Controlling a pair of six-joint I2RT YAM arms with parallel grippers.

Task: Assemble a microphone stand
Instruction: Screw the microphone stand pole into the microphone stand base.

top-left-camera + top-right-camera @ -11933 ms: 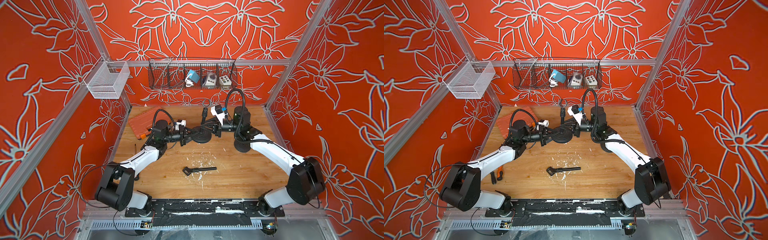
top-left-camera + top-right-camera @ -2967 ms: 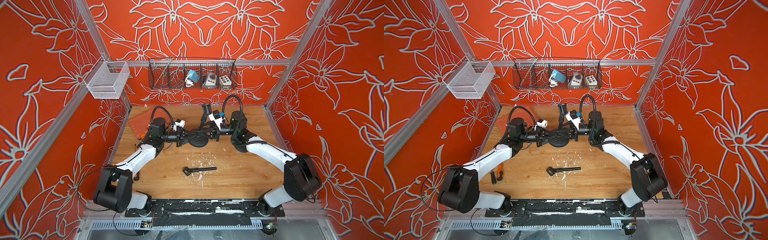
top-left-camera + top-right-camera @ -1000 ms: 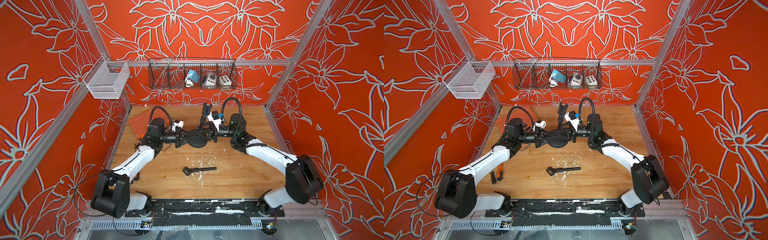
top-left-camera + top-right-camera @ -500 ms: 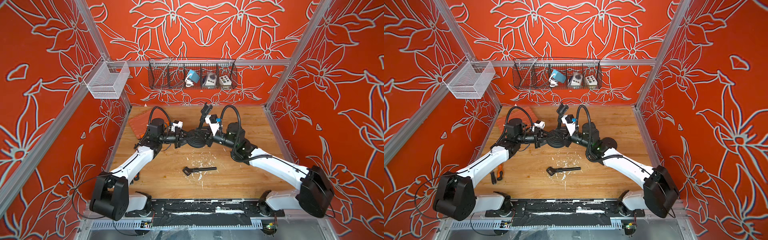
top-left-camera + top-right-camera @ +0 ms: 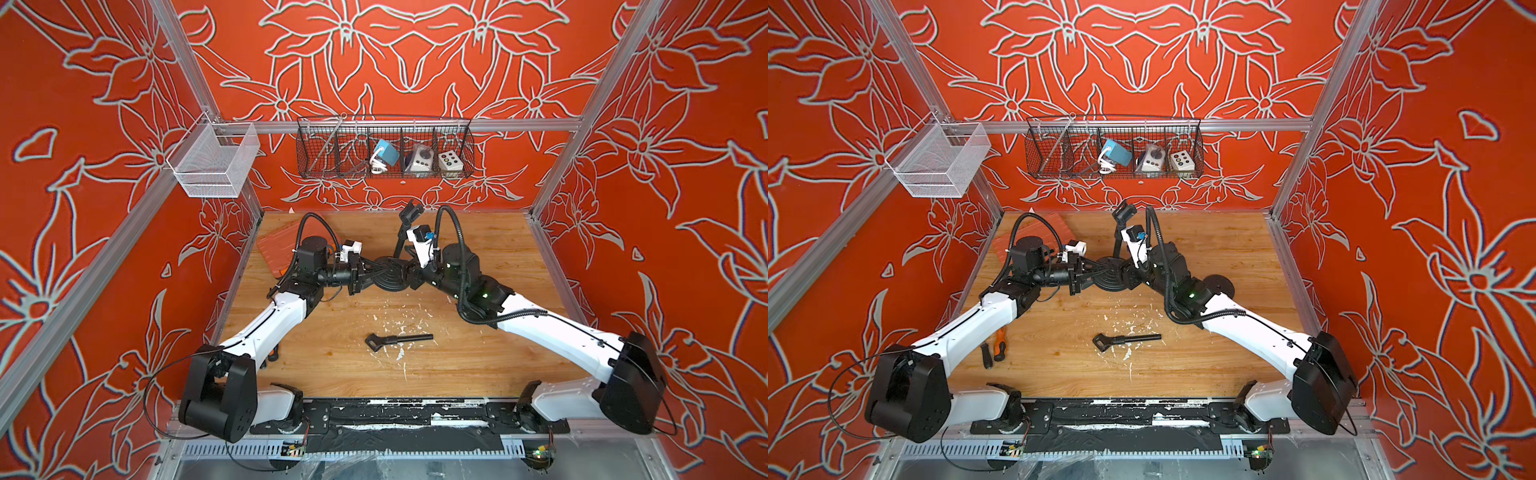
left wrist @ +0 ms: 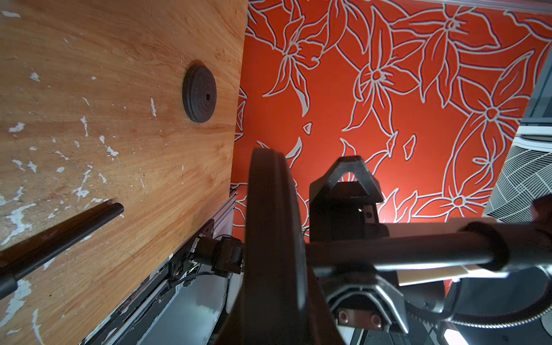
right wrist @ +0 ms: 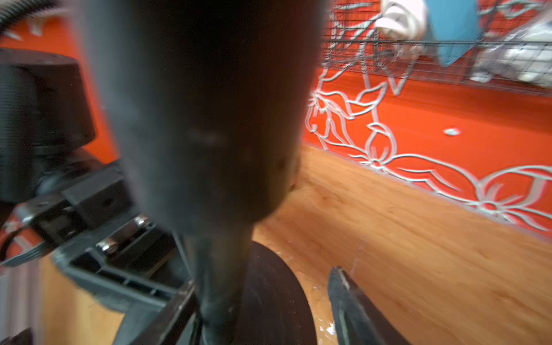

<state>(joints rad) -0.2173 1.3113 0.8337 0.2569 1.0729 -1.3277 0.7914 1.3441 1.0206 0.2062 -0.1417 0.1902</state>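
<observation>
My left pincer (image 5: 364, 272) pinches base (image 5: 388, 277) at rim, steadying it so it cannot spin. My right pincer (image 6: 355, 237) is spread either side of pole (image 5: 401, 241) just above base, likely regripping for a screwing turn. Pole upright, clip (image 5: 410, 210) on top. Loose rod (image 5: 399, 340) and spare disc (image 5: 1219, 284) lie apart on counter (image 5: 478, 365).

The left arm (image 5: 274, 320) and right arm (image 5: 552, 336) crowd the round base (image 5: 388, 274) at the back, so nothing fits between. The table (image 5: 478, 365) front has wide room, with a black rod (image 5: 399, 340) lying there.
</observation>
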